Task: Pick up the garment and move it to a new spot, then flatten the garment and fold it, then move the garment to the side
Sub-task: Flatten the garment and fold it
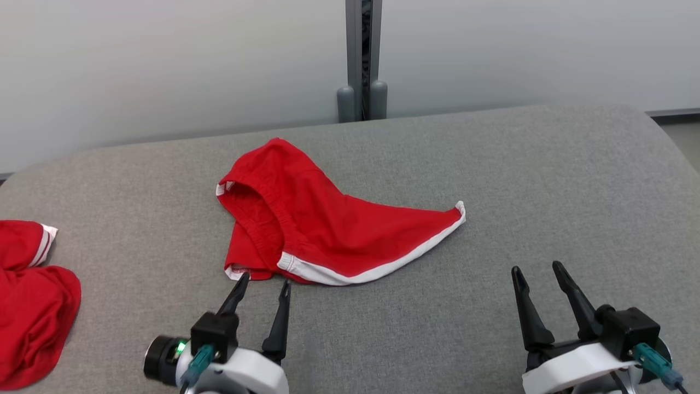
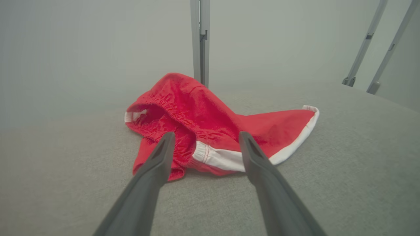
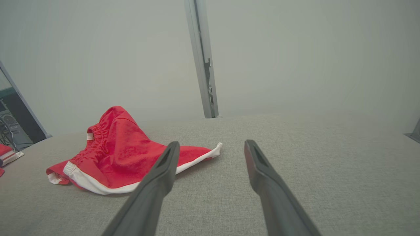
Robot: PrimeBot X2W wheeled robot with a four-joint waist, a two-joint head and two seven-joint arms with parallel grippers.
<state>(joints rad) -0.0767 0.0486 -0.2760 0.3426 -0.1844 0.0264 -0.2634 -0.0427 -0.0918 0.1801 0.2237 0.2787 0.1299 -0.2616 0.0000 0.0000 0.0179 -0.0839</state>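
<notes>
While both jaws gape wide, empty — garment (image 1: 328,230) lies long axis left-right, tapered tip pointing right.

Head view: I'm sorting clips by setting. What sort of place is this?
Likely a lab or test room: a grey fabric-covered table, plain pale wall panels joined by a metal post.

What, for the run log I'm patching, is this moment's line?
red shorts: crumpled, not held | left hand: open, at their near edge | right hand: open, clear of them
</notes>
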